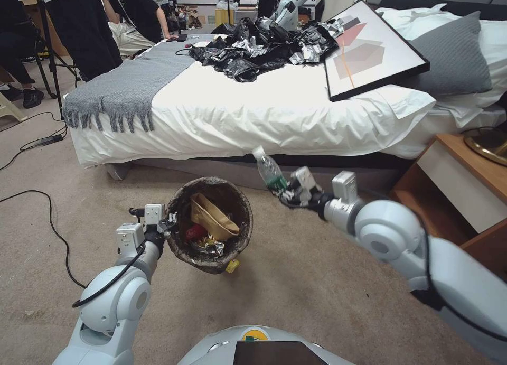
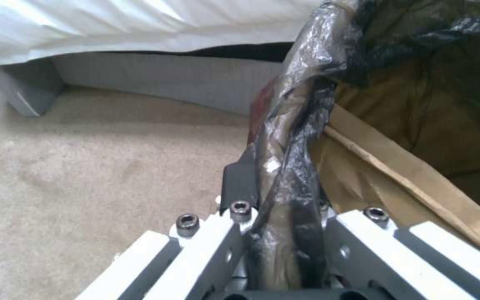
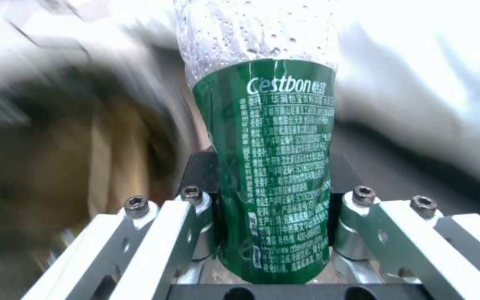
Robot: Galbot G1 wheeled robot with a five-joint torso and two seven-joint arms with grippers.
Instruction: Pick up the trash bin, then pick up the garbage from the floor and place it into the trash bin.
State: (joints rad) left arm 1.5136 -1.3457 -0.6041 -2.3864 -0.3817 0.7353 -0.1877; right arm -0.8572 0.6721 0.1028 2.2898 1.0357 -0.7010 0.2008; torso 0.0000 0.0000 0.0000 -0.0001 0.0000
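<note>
The trash bin (image 1: 211, 225), lined with a dark bag, hangs above the carpet with my left gripper (image 1: 170, 223) shut on its rim (image 2: 290, 183). Inside lie a tan paper carton (image 1: 211, 217), a red wrapper (image 1: 195, 232) and a silvery wrapper (image 1: 210, 245). A yellow snack bag (image 1: 232, 265) peeks out under the bin on the floor. My right gripper (image 1: 285, 193) is shut on a clear bottle with a green label (image 1: 270, 172) (image 3: 273, 166), held up just right of the bin and slightly above its rim, cap end pointing up toward the bed.
A bed (image 1: 237, 117) with a white sheet stands close behind, carrying a grey throw (image 1: 127, 85), black plastic bags (image 1: 264, 48) and a framed picture (image 1: 369, 48). A wooden nightstand (image 1: 465, 190) is at the right. Cables (image 1: 47, 217) cross the carpet at left.
</note>
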